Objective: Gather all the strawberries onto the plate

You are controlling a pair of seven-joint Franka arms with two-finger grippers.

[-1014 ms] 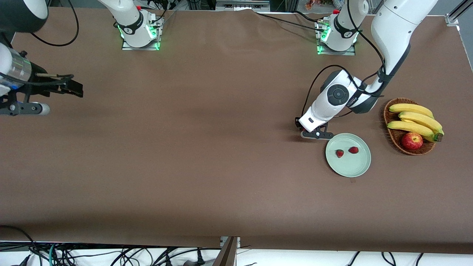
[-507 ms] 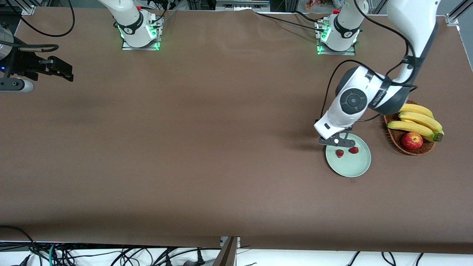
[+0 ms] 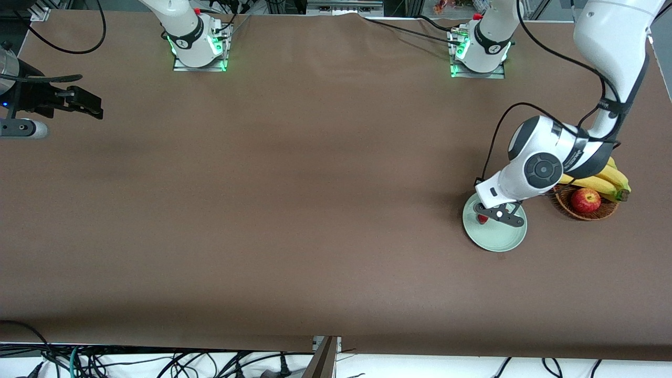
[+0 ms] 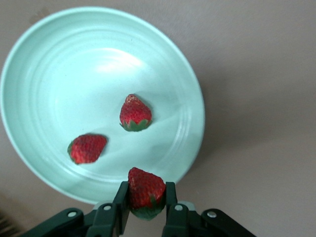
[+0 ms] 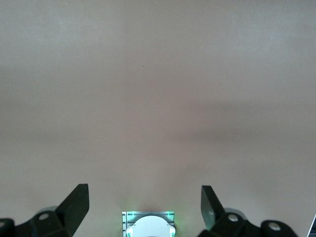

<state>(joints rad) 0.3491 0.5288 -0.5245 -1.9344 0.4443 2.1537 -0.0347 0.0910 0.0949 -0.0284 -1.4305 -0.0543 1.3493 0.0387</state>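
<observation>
Above plate [image 4: 187, 98], left gripper [image 4: 146, 207] clasping strawberry [image 4: 145, 190]

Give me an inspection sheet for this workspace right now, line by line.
Surface: brown table.
Job's things: two strawberries in the plate; third strawberry held above it.
Clutter: basket with apple and bananas, beside the plate.
Hands: left hand shut on the third strawberry, over the plate; right hand open, waiting at its end of the table.
Cables: bundles along the table's near edge.
Surroundings: two other robot arms mounted along the table's far edge.
</observation>
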